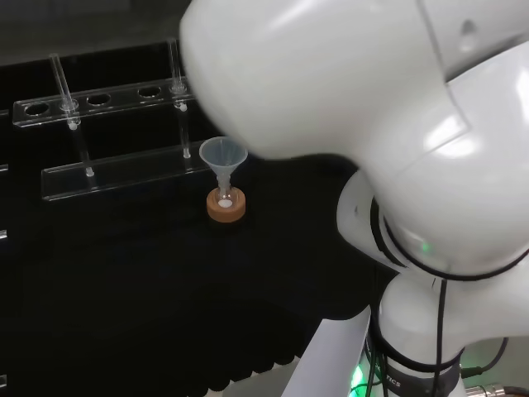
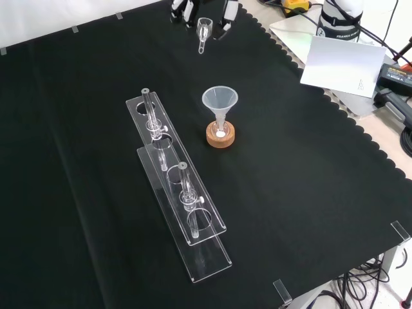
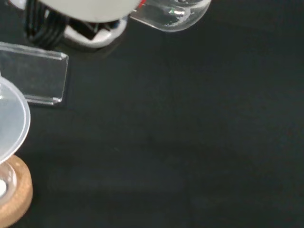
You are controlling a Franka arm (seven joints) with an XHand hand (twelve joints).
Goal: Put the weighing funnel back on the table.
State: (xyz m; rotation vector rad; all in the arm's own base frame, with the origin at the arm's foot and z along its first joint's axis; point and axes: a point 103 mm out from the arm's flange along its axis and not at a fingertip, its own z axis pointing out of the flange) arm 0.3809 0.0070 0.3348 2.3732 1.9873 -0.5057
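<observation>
At the far edge of the cloth in the front view, the hand [image 2: 229,13] reaches in from the top with its fingers curled round the weighing funnel [image 2: 204,31]. This small clear scoop hangs with its stem pointing down, well above the cloth. The wrist view has the weighing funnel [image 3: 175,11] close under the blurred white hand [image 3: 90,9]. The big funnel [image 2: 220,103] stands apart from the hand, mouth up in a small flask on a cork ring [image 2: 220,134]. The head view places the funnel [image 1: 223,157] mid-bench, left of the arm's white links.
A clear acrylic test tube rack [image 2: 177,187] with two tubes lies left of the funnel in the front view, and runs along the back as the rack [image 1: 107,103] in the head view. White sheets [image 2: 341,61] and cables lie beyond the cloth's scalloped right edge.
</observation>
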